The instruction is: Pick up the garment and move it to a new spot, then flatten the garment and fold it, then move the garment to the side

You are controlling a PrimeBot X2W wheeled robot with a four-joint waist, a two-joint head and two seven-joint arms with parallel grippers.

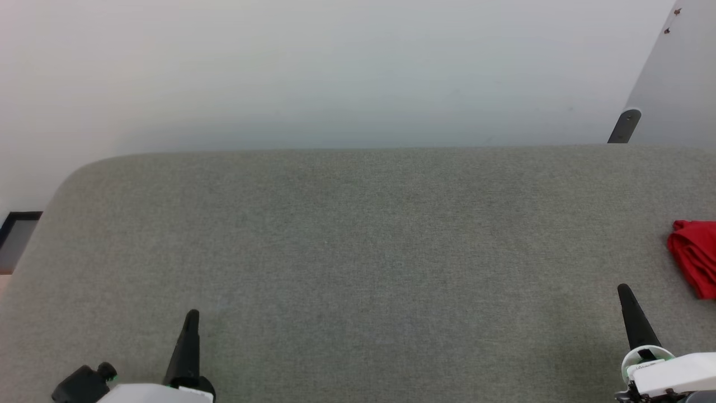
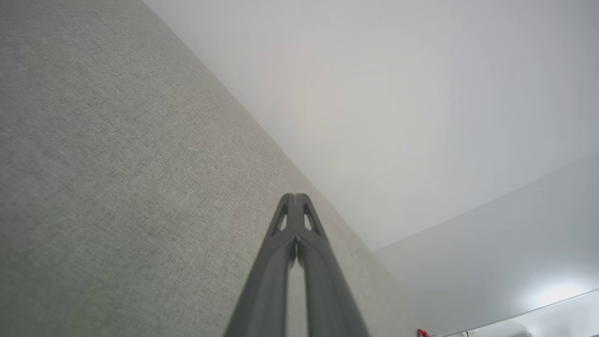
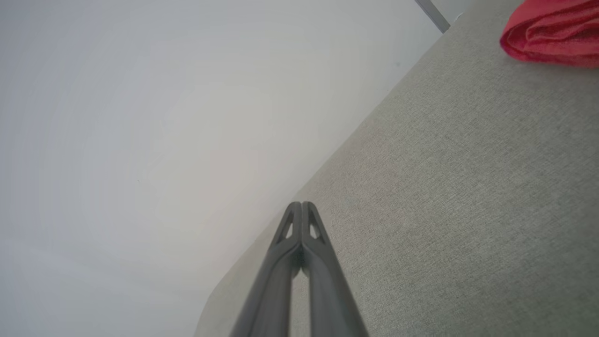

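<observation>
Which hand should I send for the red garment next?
Right. The garment lies bunched at the far right of the pad, just ahead of and outward from the right hand. The left hand sits on the pad's opposite side. Both hands are shut, so open first.

The garment (image 1: 695,256) is cut off by the head view's right edge.

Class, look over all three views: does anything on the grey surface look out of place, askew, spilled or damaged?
Nothing stands out. The garment lies as a folded bundle at the right side of the grey surface, partly cut off by the frame; no spill or damage shows.
</observation>
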